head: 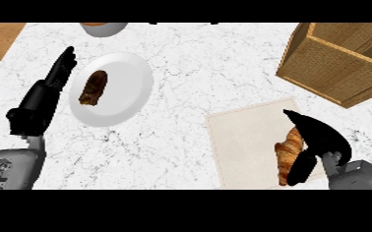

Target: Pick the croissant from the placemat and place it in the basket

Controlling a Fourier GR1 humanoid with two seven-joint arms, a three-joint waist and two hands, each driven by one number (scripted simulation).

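Observation:
A golden-brown croissant (288,153) lies on the pale beige placemat (247,137) near its right edge. My right hand (323,140) is still open at the croissant's right, fingers stretched out past its top and thumb below, hiding its right side. The woven basket (327,61) stands at the upper right, tilted in view, a short way beyond the placemat's far corner. My left hand (44,98) rests open at the left edge, fingers straight and pointing away, beside a white plate.
A white plate (127,91) at the left holds a dark brown piece of food (93,88). A bowl's rim (103,28) shows at the top edge. A strip of wooden surface (9,34) lies at the top left beyond the marble counter (203,64).

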